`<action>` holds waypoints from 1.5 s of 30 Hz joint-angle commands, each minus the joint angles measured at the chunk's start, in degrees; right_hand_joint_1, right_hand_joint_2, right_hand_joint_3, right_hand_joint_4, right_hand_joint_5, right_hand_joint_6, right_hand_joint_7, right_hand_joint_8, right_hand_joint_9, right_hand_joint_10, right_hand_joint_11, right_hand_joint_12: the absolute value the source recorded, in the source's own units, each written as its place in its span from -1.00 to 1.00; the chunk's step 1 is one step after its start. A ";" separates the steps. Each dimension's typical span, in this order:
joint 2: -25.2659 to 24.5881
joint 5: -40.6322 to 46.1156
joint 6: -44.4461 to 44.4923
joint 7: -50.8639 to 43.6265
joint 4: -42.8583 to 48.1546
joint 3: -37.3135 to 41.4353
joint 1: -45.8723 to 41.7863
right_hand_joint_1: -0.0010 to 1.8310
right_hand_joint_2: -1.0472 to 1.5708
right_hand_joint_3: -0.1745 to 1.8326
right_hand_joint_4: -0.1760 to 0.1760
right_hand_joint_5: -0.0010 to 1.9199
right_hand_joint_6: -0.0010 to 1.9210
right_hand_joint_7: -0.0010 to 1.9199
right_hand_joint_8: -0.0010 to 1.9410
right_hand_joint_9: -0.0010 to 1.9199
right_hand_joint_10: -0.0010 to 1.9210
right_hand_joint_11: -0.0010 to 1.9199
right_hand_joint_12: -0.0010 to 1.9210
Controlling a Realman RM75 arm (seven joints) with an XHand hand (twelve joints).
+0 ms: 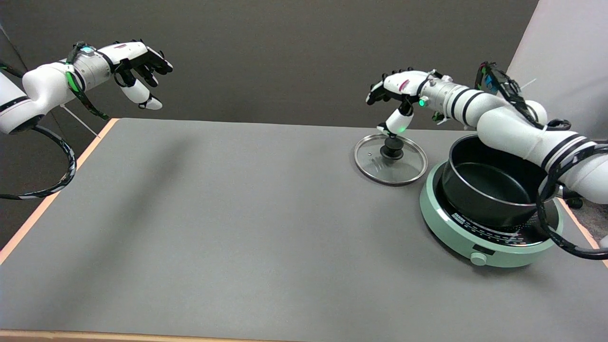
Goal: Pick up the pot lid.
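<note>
At far left the idle left hand (pixel 140 71) hangs in the air above the table's (pixel 213 228) back corner, fingers loosely curled, a black cable looping below its arm. The grey tabletop, edged in pale wood, runs across the frame to the pot lid (pixel 390 159), which lies flat on the surface toward the back right. The lid is a round pane of clear glass with a thin metal rim and a black knob (pixel 392 148) standing at its centre; the grey table shows through it. Directly above the knob sits the right hand (pixel 396 95), palm down, its thumb pointing down to just over the knob's top and the other fingers bent forward; it grasps nothing, though whether the thumb tip touches the knob is hard to tell from this angle. Just right of the lid, nearly touching its rim, a mint-green induction cooker (pixel 475 237) carries a dark empty pot (pixel 494 190). The right arm passes over the pot's far rim.
</note>
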 commanded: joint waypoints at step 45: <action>-2.27 -5.92 -3.76 0.56 -0.78 8.85 -9.19 0.00 0.18 0.14 0.32 -0.38 -0.68 -0.35 -0.76 -0.42 -0.52 -0.72 -0.30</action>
